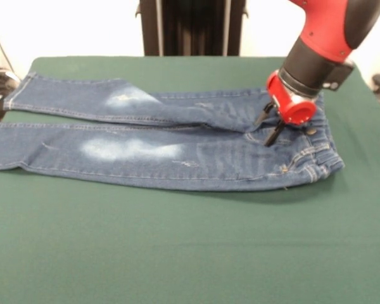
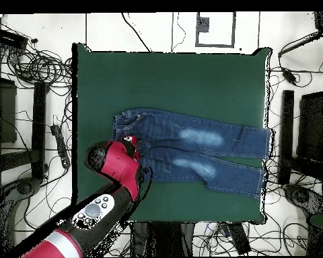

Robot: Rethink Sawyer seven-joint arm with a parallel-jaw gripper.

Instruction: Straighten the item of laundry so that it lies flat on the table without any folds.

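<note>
The gripper (image 1: 270, 128) stands with its two black fingers parted, tips pressing the jeans (image 1: 177, 136) near the waistband on the green table (image 1: 177, 253).

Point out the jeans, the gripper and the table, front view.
jeans (image 1: 139, 149): front view, faded thigh patch on the near leg.
gripper (image 1: 270, 126): front view, midway between the black tips, jaws apart, over the waistband end.
table (image 1: 177, 247): front view, bare green top nearer the camera than the jeans.
</note>
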